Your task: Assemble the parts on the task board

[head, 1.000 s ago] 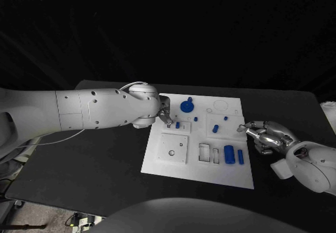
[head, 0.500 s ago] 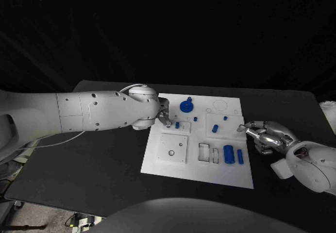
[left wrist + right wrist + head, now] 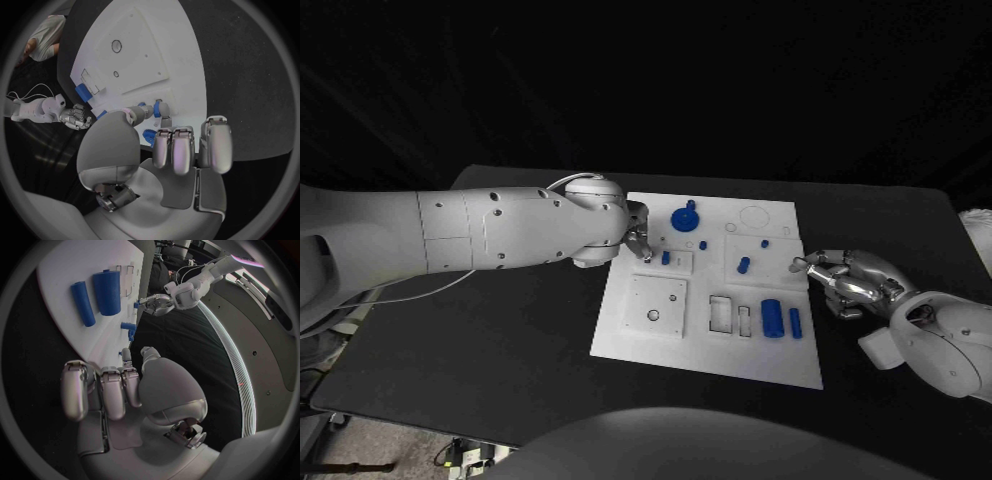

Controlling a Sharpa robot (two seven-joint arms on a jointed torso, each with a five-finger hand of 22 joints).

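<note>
Presently the left hand (image 3: 640, 243) stands over the left part of the task board (image 3: 711, 345), its fingertips gathered at a small blue peg (image 3: 665, 257) that sits on the board near its left edge; the left wrist view shows thumb and a finger closed on this peg, judged to be a pinch for seating it. The round blue knob (image 3: 685, 217) sits toward the board's far edge, just beyond that hand. The right hand (image 3: 842, 281) hovers at the board's right edge, fingers curled in and holding nothing, seemingly parked clear of the work. Two blue cylinders (image 3: 772, 317) lie side by side near the board's right edge, apparently awaiting placement, beside two open rectangular slots (image 3: 721, 313).
</note>
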